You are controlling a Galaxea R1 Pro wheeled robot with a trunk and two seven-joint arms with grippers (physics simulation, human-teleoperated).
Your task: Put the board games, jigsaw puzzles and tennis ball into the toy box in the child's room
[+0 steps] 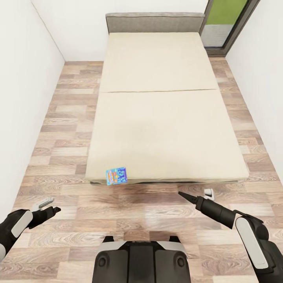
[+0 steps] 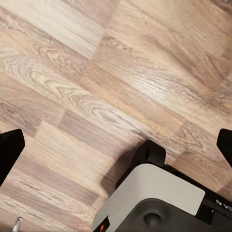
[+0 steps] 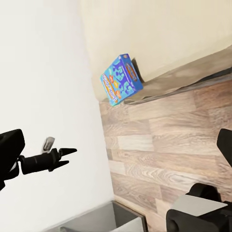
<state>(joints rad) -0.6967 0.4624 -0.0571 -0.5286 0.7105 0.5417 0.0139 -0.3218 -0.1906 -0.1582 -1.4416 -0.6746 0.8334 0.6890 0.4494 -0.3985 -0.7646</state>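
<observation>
Closest to you is the robot's own dark and white base, low in the middle of the head view. Your left pincer hangs low on the left over the wood floor. Its fingers stand wide apart and it holds nothing. From the left wrist you see only floor planks and a bit of the base between the two dark fingertips. Your right pincer reaches forward on the right, also over the floor, close to the near edge of the bed. Its fingers are spread wide too, and it is empty. A little further on, the small blue board game sits at the near edge of the bed, towards the bed's left corner. It looks tipped and pokes over the edge. It lies ahead of both pincers, between them, and touches neither. Nothing stands in the way. Beyond it the beige mattress is bare up to the grey headboard. White walls stand on both sides, and a tall window is at the far right.
</observation>
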